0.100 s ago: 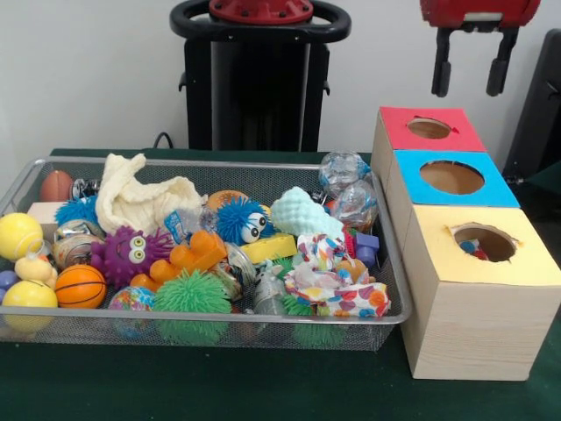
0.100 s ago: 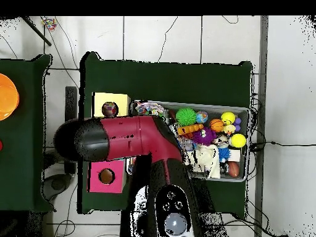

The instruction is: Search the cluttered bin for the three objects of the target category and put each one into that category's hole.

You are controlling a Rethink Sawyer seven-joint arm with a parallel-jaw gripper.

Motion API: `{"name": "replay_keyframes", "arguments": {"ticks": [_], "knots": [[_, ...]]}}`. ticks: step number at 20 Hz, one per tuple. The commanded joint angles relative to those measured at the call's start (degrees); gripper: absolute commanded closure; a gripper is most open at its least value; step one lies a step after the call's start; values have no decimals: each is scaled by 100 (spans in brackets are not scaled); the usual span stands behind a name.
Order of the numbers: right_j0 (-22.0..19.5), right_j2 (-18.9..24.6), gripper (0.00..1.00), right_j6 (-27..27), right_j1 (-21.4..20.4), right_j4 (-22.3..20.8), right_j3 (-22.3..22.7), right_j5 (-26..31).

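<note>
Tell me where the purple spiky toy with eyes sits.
In the front view, the purple spiky toy lies in the wire bin's left half, right of the orange basketball and below the cream cloth.

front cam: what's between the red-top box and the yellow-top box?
The blue-top box, touching both; its hole looks empty. Front view shows it; the arm hides it overhead.

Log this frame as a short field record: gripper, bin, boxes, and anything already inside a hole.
gripper: raised above the boxes, jaws apart, holding nothing
bin: wire mesh, crowded with toys, balls and a cream cloth
boxes: red-topped, blue-topped, yellow-topped, in a row beside the bin
yellow-topped box's hole: something coloured shows inside
other holes: nothing visible inside
</note>
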Motion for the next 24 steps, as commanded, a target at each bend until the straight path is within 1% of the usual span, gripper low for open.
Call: {"name": "replay_keyframes", "arguments": {"ticks": [1,4,9,10,15,18,20,22,24], "knots": [[-438,637,0,-777,632,-108,-235,572],[-400,545,0,-675,766,-332,-529,679],[-392,519,0,-587,917,-462,-625,579],[-399,528,0,-576,885,-460,-527,523],[-368,571,0,-452,804,-427,-367,439],[-387,646,0,-437,744,-350,-316,484],[-465,742,0,-468,680,-251,-160,469],[-507,825,0,-498,681,-187,-197,520],[-541,862,0,-514,645,-164,-143,526]]}}
